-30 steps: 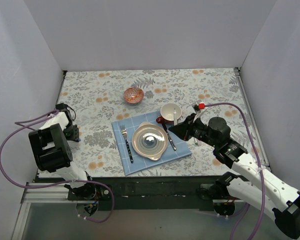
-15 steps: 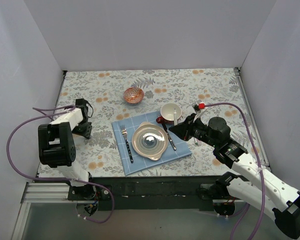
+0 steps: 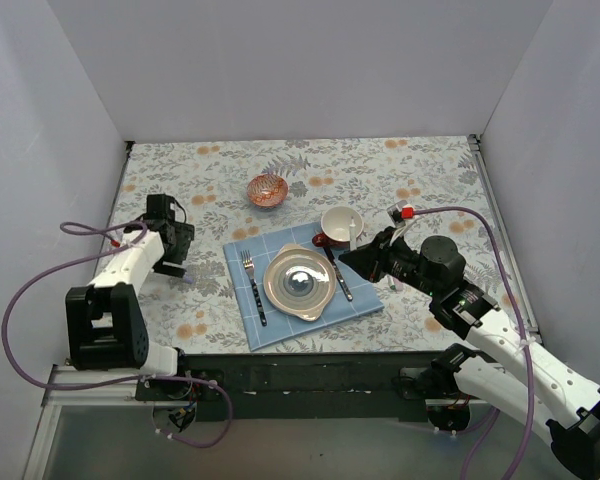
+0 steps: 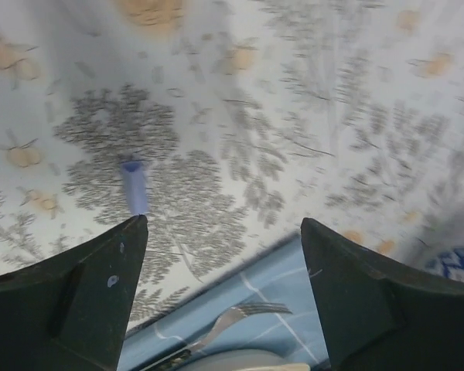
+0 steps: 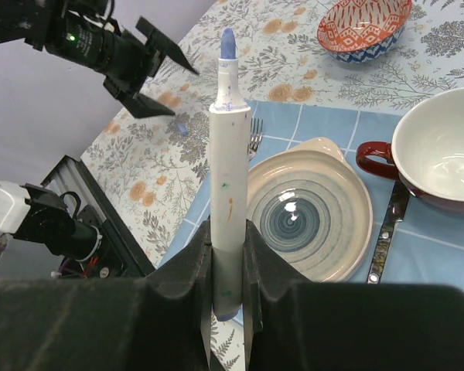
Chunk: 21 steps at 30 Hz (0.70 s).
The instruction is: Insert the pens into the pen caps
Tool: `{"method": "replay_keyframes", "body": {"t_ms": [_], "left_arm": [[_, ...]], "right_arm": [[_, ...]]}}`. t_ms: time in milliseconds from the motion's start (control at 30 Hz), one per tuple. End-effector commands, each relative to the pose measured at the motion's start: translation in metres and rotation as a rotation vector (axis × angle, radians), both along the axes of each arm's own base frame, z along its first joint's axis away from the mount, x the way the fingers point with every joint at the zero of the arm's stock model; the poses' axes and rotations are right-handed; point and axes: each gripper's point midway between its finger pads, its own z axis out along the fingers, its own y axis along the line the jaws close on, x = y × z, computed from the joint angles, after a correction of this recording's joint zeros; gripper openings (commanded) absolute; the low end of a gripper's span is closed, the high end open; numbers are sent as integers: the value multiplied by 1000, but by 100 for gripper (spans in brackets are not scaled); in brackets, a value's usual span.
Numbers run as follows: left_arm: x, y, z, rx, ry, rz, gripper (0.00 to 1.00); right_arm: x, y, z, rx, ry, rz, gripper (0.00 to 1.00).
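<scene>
The right gripper (image 5: 228, 255) is clamped on the white pen (image 5: 229, 178), purple tip up, plain in its own wrist view; from overhead the pen shows in front of the mug. The left gripper (image 4: 224, 224) stands wide apart, holding nothing, just short of a purple cap (image 4: 135, 188) lying toward the left edge of the table (image 3: 400, 170). The plate (image 5: 309, 205), fork (image 4: 232, 317) and mug (image 5: 441, 154) lie between the arms. The left arm reaches forward, low.

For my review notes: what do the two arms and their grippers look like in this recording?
Both arms are built of white links and boxy black joints: left arm, right arm. A purple cable loops along each, and the right one ends at a red tip. The left gripper and right gripper have matte black, wedge-shaped fingers.
</scene>
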Motion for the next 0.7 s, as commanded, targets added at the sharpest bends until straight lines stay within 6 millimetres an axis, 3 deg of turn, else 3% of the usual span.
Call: {"method": "replay_keyframes", "body": {"t_ms": [0, 33, 67, 167, 233, 267, 333, 367, 400, 467, 533, 567, 600, 667], "left_arm": [[61, 9, 77, 176, -386, -162, 79], [66, 0, 85, 259, -412, -408, 79], [84, -5, 106, 325, -512, -528, 78], [93, -19, 129, 525, -559, -964, 77], [95, -21, 139, 613, -571, -1095, 75], [93, -38, 142, 687, -622, -1342, 75], [83, -58, 140, 815, -620, -1612, 75], [76, -57, 129, 925, -552, -1800, 75], [69, -63, 123, 966, -524, -1927, 75], [52, -54, 99, 1012, -383, -2187, 74], [48, -47, 81, 956, -295, -2262, 72], [35, -45, 69, 854, -249, -2313, 71], [39, -43, 75, 827, -262, -2305, 69], [32, -40, 61, 712, -222, -2292, 68]], "right_arm": [[3, 1, 19, 37, -39, -4, 1], [2, 1, 18, 37, -37, 0, 1], [2, 2, 17, 37, -38, 5, 1], [-3, 4, 16, 31, -21, 29, 1], [-5, 4, 16, 15, -15, 45, 1], [-5, 3, 15, -12, -16, 48, 1], [-5, 3, 13, -37, -12, 53, 1], [-5, 2, 6, -75, 9, 57, 1], [-5, 2, 12, -79, 5, 63, 1], [-6, 3, 12, -101, 11, 80, 1], [-7, 2, 8, -123, 24, 82, 1], [-7, 1, 7, -130, 25, 80, 1], [-7, -1, 3, -145, 28, 75, 1], [-4, -2, -2, -161, 36, 65, 1]]}}
